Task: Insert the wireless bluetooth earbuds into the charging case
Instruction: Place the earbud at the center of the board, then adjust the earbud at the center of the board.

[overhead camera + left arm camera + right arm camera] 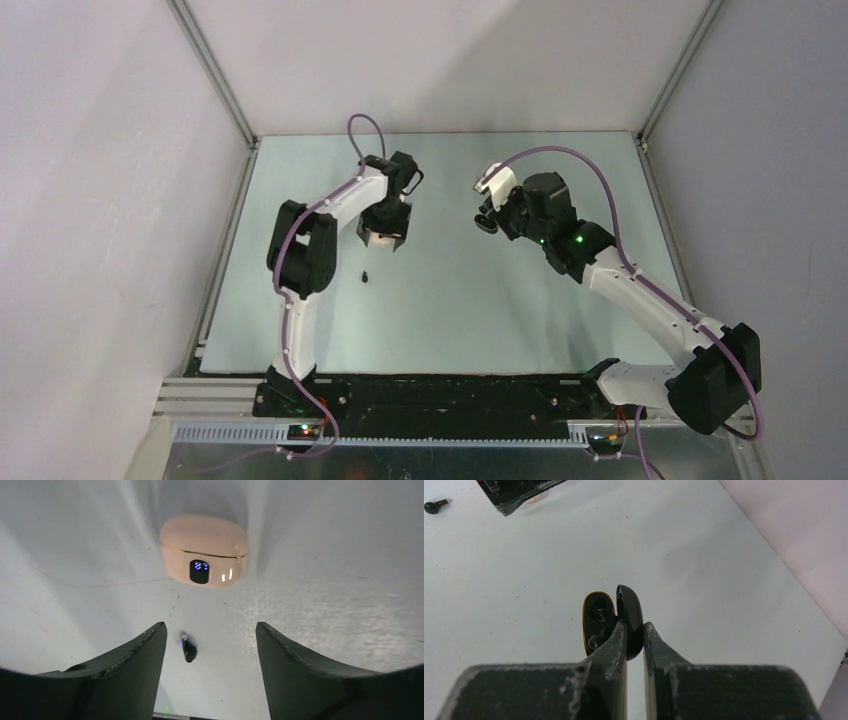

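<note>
Left wrist view showed the left gripper [210, 630] with its jaws spread wide and nothing between the pads. A single black earbud [188, 649] lay loose on the table [325, 605] in the gap between them. Just beyond it sat a closed cream case [204, 550] with a small lit display on its front. In the right wrist view, the right gripper [635, 625] was pinched tight on the lid of a black case [598, 615], which hung open with its gold-rimmed interior showing, well apart from the earbud.
</note>
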You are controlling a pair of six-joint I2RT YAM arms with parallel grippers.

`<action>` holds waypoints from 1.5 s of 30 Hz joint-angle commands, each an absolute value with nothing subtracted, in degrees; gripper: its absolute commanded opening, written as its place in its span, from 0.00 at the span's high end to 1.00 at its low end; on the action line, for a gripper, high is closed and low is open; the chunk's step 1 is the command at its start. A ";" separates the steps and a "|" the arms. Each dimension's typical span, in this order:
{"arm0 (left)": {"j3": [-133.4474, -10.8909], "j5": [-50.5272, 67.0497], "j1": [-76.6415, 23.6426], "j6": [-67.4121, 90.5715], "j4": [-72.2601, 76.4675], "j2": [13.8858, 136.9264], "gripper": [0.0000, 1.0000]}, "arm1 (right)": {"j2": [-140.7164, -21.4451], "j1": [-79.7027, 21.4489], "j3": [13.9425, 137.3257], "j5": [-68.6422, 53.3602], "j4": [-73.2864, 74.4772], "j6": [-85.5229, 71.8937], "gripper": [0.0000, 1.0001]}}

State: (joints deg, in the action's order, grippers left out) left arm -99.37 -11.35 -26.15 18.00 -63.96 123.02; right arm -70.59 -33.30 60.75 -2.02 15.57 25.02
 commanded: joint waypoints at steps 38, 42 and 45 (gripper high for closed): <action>-76.83 3.37 -16.87 14.12 -54.59 113.68 0.61 | -71.51 -30.58 62.30 -1.10 14.91 32.47 1.00; -77.69 3.67 -16.92 12.92 -54.57 114.90 0.78 | -71.93 -30.49 62.28 -1.27 14.76 32.43 1.00; -78.11 4.82 -16.96 10.79 -54.62 114.87 0.97 | -72.06 -30.33 62.29 -1.39 14.72 32.58 1.00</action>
